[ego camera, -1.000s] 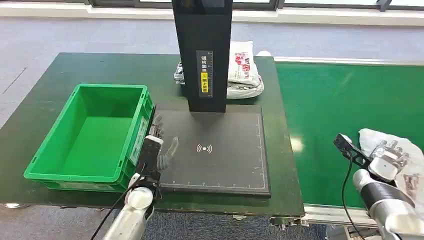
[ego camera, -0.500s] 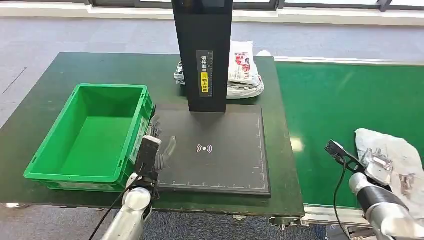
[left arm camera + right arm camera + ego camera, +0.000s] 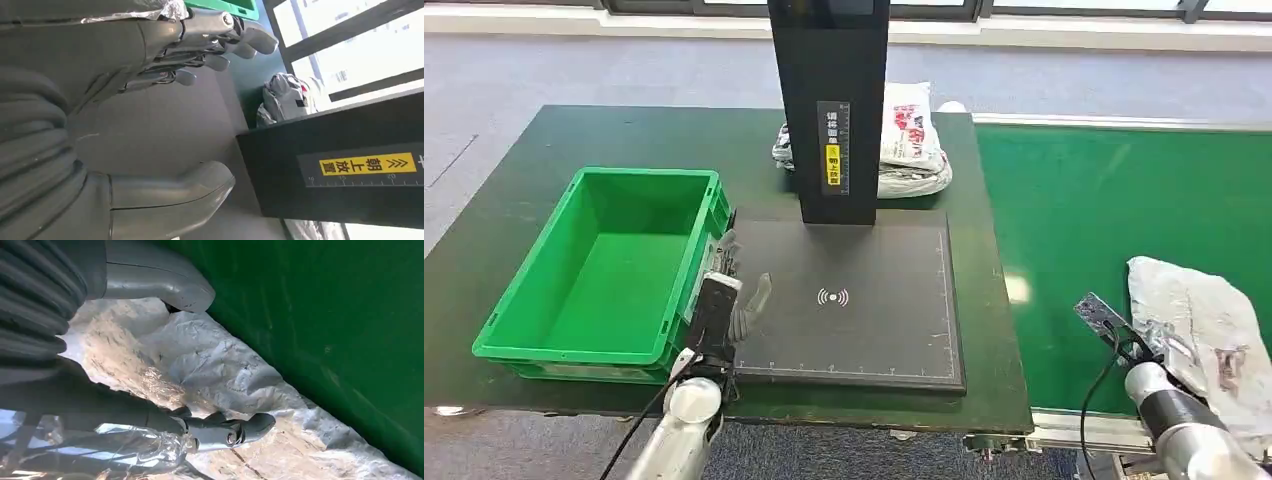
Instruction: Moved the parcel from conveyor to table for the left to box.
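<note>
On the green conveyor belt (image 3: 1114,200), near its front edge at our right, lies the crumpled silver-grey plastic parcel (image 3: 1209,330). Our right hand (image 3: 150,390) is down over it: in the right wrist view the thick grey thumb (image 3: 165,285) sits at one edge of the wrinkled wrapping while the darker fingers (image 3: 235,430) lie across its surface, so the parcel sits between thumb and fingers. Whether we actually have it gripped or are only resting on it, we cannot tell. In the head view our right forearm comes in at the bottom right corner, with the small camera bracket (image 3: 1096,312) just beside the parcel's near edge.

Well apart, on the dark green table (image 3: 554,150), our left hand (image 3: 726,290) hovers at the left edge of the flat black scanning pad (image 3: 874,330) marked with a white wireless symbol. Its fingers (image 3: 225,47) are spread and lightly curved, the thumb (image 3: 175,190) apart from them, with nothing between. Just beside that hand stands the green plastic crate (image 3: 524,320), with nothing lying in it. Behind the pad rises the black upright scanner column (image 3: 829,60) carrying a yellow label with a ruled scale. Behind the column, on the table's far side, a small heap of white and grey bagged parcels (image 3: 914,140) lies partly hidden.
</note>
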